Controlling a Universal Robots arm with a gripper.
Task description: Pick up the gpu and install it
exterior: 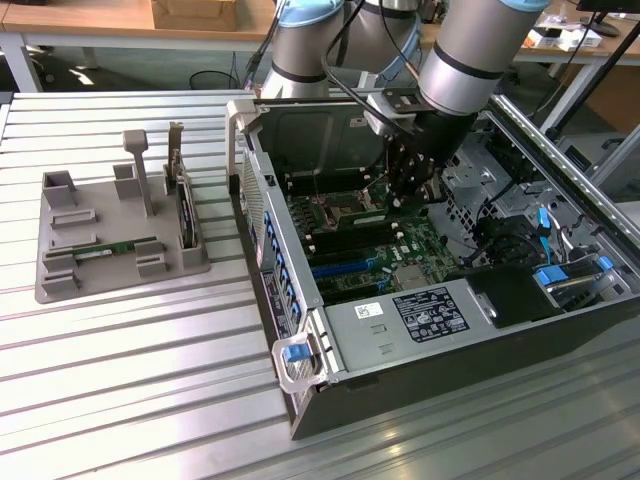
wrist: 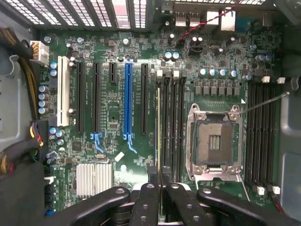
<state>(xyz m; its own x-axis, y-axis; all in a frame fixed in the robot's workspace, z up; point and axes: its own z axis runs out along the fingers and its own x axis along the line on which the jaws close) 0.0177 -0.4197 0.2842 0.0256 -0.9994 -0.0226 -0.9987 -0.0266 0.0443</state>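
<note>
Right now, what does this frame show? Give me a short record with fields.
gripper: inside the open computer case, low over the motherboard
fingers: shut
at the fingertips: a thin board standing on edge above a memory slot beside the CPU socket
grip on that board: cannot tell
grey holder: outside the case, on the exterior view's left
in the holder: a green stick lying flat and a dark upright card

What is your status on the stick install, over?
Gripper shut on thin stick, edge-on at memory slot. Another green stick in tray. Nothing blocking.
</note>
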